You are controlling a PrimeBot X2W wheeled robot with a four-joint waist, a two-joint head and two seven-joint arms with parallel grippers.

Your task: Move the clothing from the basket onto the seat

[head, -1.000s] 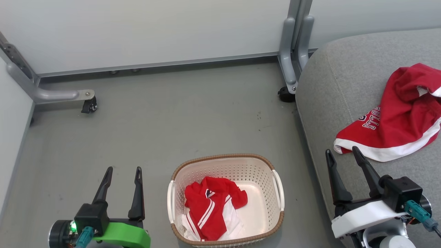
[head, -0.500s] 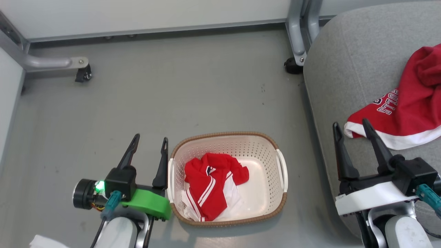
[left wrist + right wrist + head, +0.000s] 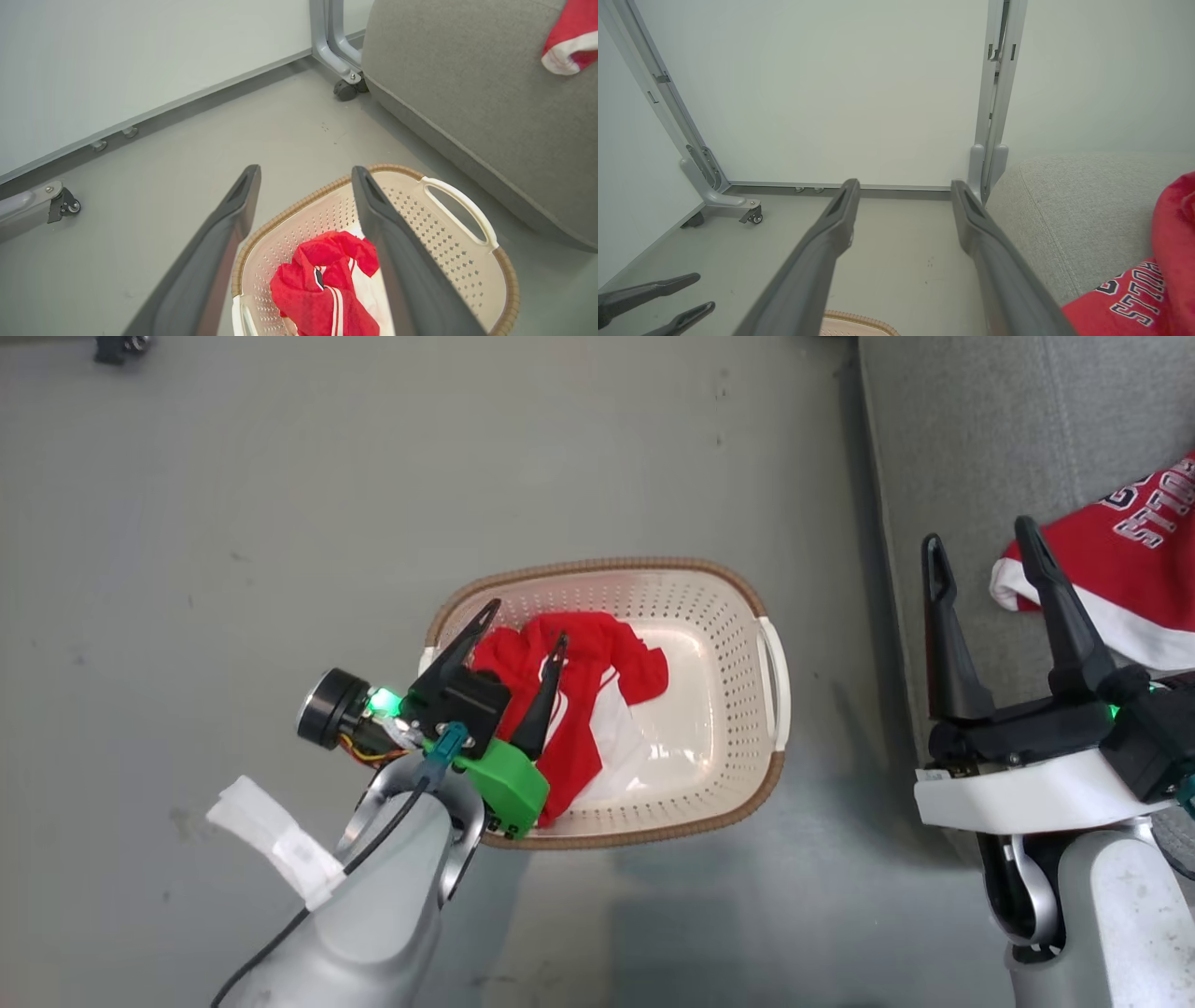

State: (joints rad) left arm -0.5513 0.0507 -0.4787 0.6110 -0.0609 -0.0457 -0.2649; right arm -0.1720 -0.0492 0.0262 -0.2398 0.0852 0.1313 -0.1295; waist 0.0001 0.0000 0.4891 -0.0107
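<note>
Item, lower left of the head view: pale left forearm (image 3: 392, 896) with a white tag (image 3: 275, 840) taped to its side and a green collar (image 3: 509, 784) at the wrist. Item: left gripper (image 3: 527, 621), fingers spread wide and holding nothing, poised over the left end of the basket (image 3: 719, 581); whether the tips touch cloth cannot be told. Item, lower right of the head view: right gripper (image 3: 977, 530) on a white collar, fingers likewise wide apart and empty, raised above the near edge of the seat (image 3: 952, 429). Item: the basket, cream with perforated walls, a brown rim and white side handles, standing on the grey floor (image 3: 280, 476) just beside the seat. Item: striped garment (image 3: 597, 653), red with white stripes and a white panel, crumpled in the left half of the basket; in the left wrist view it lies low in the frame between the two fingers, the basket's right half bare. Item: lettered garment (image 3: 1120, 560), red with a white hem band and white and dark lettering, lying on the seat at the right edge of the head view, its hem just beyond the right gripper's fingertips. Item: the seat, light grey upholstery with a stitched seam. Item, far: grey metal frame legs on casters (image 3: 345, 91) and pale wall panels (image 3: 854, 93) at the top of both wrist views.
</note>
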